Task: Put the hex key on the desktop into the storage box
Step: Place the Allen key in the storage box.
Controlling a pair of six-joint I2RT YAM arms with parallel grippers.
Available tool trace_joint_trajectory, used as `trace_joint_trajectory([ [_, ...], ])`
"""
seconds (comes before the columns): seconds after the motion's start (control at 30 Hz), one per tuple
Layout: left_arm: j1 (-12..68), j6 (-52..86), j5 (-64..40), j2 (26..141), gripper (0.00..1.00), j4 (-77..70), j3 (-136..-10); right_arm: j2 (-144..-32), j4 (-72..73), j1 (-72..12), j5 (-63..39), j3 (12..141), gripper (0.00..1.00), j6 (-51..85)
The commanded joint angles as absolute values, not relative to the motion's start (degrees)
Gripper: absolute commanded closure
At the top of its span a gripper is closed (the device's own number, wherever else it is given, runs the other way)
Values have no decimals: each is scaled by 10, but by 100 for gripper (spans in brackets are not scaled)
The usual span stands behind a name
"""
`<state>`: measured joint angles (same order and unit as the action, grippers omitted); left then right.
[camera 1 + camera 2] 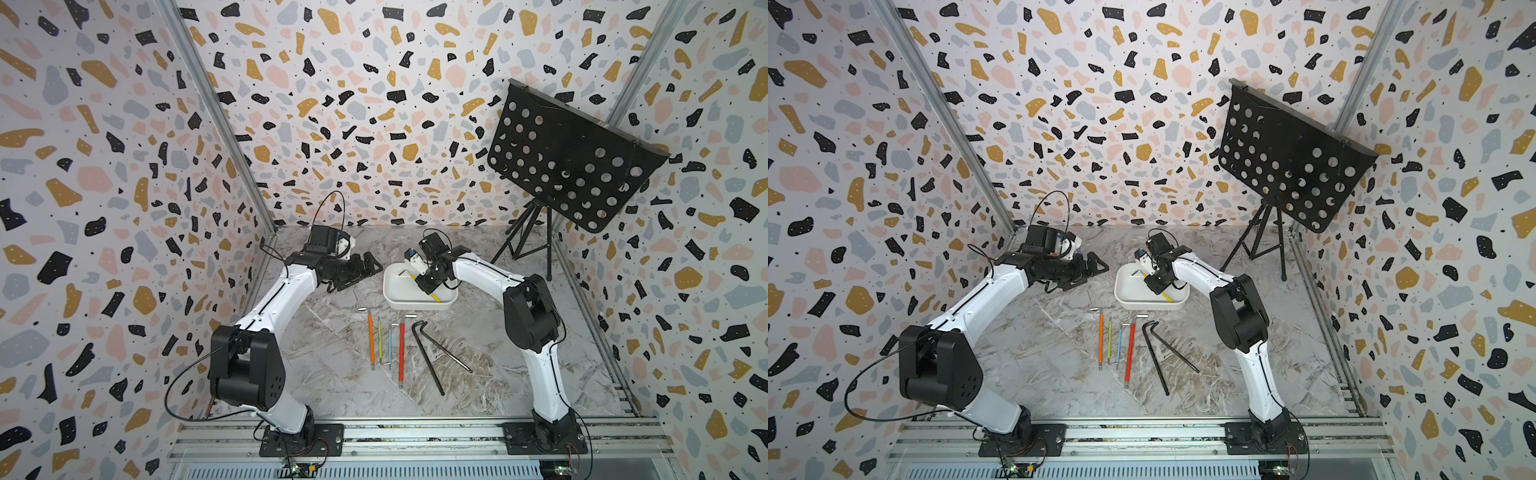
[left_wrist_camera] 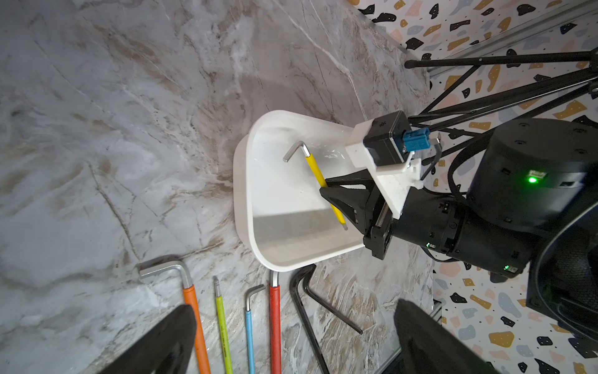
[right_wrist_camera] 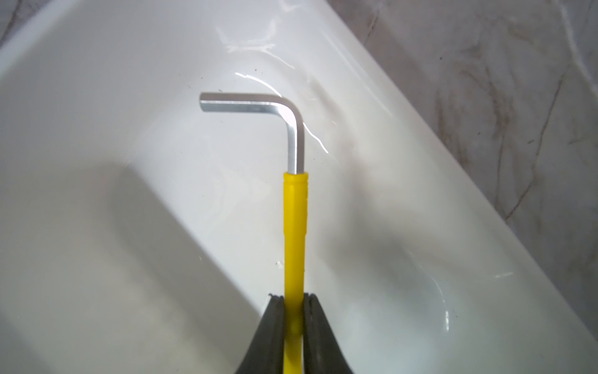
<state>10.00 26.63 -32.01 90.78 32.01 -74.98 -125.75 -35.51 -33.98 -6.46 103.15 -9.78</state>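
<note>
The right gripper (image 3: 293, 296) is clamping the yellow-sleeved hex key (image 3: 295, 226) partway along its plastic sleeve, both pads pressing on it, and is holding it within the outline of the white storage box (image 3: 420, 145). The key's bent steel end is pointing ahead of the jaws and dipping toward the box floor; whether it is touching the floor I cannot tell. In the left wrist view the straight tail is sticking out behind the jaws, above the near part of the tub. Gripping mid-sleeve is probably keeping the long tool balanced, and the slanted, diagonal pose is likely helping it fit inside the short box, so this looks like the moment just before letting go.

The left gripper (image 1: 365, 266) is hanging beside the box with its jaws spread wide and nothing between them, seemingly waiting out of the way.

On the marble desktop (image 1: 332, 374), just in front of the box, the orange (image 1: 371, 340), green (image 1: 380, 338), blue (image 1: 390, 345), red (image 1: 401, 353) and two black hex keys (image 1: 428, 361) are lying untouched
</note>
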Motion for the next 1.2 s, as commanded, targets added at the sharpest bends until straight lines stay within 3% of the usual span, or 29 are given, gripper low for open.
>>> trace_joint_trajectory([
  [0.0,100,267,-328,910,0,309,-744,-1252,-370,-339,-70,1050,82,-81],
  [0.13,100,268,-328,911,0,309,-741,-1249,-375,-338,-76,1052,73,-73],
  [0.5,106,263,-317,901,2,310,-736,-1157,-385,-339,-65,1040,66,-50],
  [0.73,137,239,-286,871,1,310,-723,-1017,-336,-339,-69,921,67,-36],
  [1.17,163,239,-342,884,0,309,-729,-798,-324,-340,-139,713,64,9],
])
